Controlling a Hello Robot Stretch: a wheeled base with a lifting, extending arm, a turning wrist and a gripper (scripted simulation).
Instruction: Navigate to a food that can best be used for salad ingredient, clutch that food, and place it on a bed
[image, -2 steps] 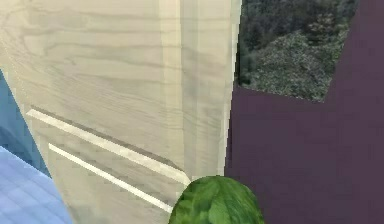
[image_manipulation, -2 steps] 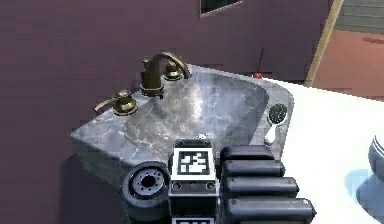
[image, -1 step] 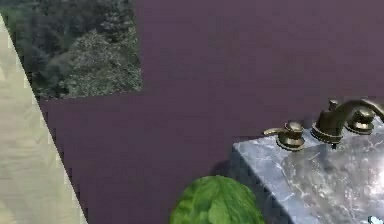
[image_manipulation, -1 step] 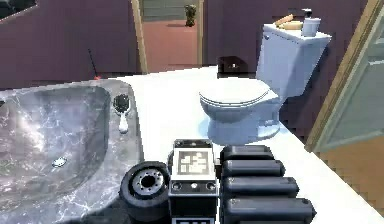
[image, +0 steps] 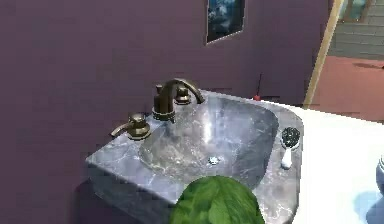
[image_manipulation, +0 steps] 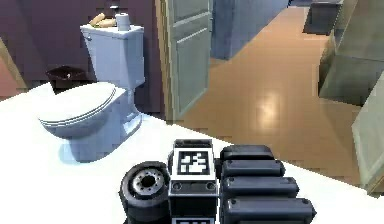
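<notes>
Turning near the grey marble sink (image: 235, 125) is risking knocking the green leafy head (image: 215, 203); the fingers (image_manipulation: 146, 190) are holding it.

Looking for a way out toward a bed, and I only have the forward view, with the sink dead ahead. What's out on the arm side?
Observer: A white toilet, lid down.
Operator: Any way out there?
Observer: Yes, an open door just right of the toilet, with a wood-floored hallway beyond it.
Operator: Anything else near the toilet?
Observer: A dark bin by the wall on its left.
</notes>
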